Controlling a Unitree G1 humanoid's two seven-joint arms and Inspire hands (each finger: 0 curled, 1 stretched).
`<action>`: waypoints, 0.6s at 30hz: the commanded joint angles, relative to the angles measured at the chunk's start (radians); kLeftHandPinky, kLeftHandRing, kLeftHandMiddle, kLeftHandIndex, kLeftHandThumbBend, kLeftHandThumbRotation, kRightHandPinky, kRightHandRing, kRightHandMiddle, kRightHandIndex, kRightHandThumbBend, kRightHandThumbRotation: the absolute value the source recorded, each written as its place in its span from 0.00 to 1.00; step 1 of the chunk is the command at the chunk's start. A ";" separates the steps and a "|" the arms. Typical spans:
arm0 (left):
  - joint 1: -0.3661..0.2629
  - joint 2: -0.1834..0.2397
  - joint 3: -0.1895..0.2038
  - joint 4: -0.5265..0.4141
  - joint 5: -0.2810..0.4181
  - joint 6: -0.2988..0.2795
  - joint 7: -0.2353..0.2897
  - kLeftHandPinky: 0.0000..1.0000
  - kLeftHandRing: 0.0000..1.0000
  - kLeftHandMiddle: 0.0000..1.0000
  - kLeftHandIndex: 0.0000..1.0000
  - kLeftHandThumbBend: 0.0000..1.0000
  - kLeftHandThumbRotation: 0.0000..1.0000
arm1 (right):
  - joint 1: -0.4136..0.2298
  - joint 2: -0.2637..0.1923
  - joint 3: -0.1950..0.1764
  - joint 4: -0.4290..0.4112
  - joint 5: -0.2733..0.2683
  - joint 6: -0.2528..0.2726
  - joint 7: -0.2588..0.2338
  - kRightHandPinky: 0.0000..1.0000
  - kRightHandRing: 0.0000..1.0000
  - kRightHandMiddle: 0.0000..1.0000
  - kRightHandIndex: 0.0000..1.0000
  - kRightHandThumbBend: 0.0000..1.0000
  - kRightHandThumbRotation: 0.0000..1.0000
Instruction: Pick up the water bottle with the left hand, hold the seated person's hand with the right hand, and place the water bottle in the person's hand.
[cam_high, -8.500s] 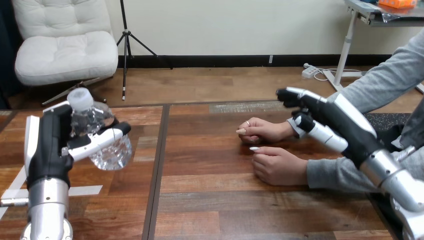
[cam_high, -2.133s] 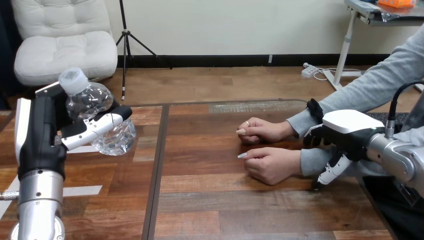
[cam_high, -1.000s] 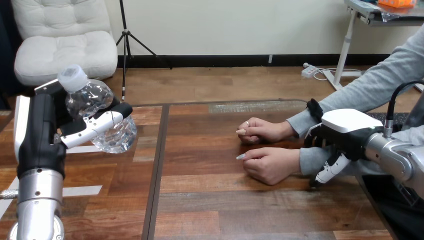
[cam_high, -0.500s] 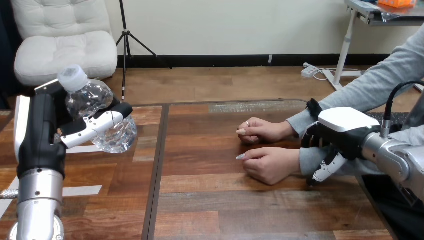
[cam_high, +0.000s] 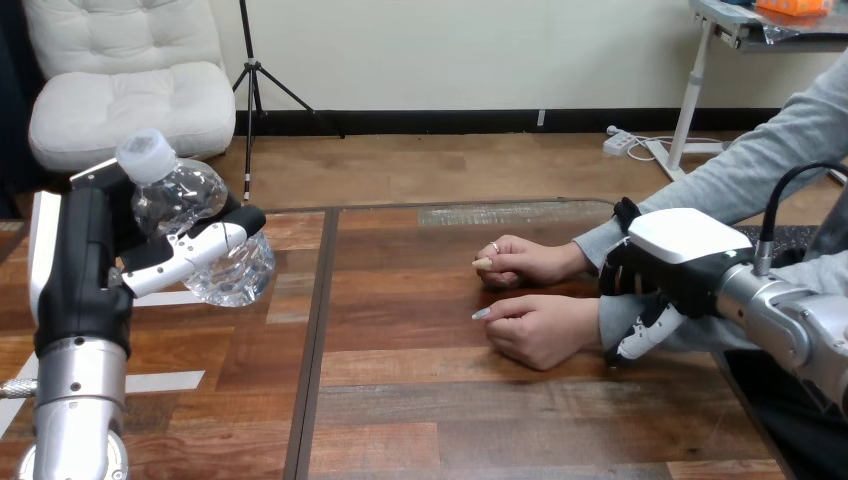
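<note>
A clear plastic water bottle (cam_high: 196, 222) with a white cap is held tilted above the table's left part, my left hand (cam_high: 76, 272) shut on it with the thumb across its front. At the right, two hands of the person rest on the wood: the farther hand (cam_high: 524, 261) and the nearer hand (cam_high: 546, 328), both loosely closed, palms down. My right hand (cam_high: 681, 256) lies over the nearer arm's grey sleeve at the wrist, its fingers (cam_high: 641, 334) curled down round the back and the thumb in front.
The wooden table (cam_high: 450, 410) has a dark seam (cam_high: 318, 330) running front to back between the bottle and the person's hands. White tape strips (cam_high: 155, 381) lie on the left part near my left arm.
Since 8.5 s ago my right hand came down from open in the air onto the person's nearer wrist; over the last second it slid slightly left along the sleeve. The bottle stays held.
</note>
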 joint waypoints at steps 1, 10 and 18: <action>-0.046 0.002 0.007 -0.060 -0.007 -0.027 0.004 0.28 0.34 0.39 0.40 0.71 0.00 | -0.067 0.025 0.013 -0.016 -0.007 0.009 -0.038 0.52 0.55 0.58 0.60 1.00 0.40; -0.045 0.001 0.007 -0.059 -0.006 -0.029 0.006 0.28 0.34 0.39 0.40 0.71 0.00 | -0.067 0.037 0.025 -0.014 -0.014 0.021 -0.059 0.47 0.51 0.54 0.55 1.00 0.42; -0.043 0.000 0.009 -0.060 -0.013 -0.027 0.003 0.28 0.34 0.39 0.40 0.71 0.00 | -0.068 0.048 0.027 -0.013 -0.014 0.031 -0.055 0.45 0.49 0.52 0.53 1.00 0.41</action>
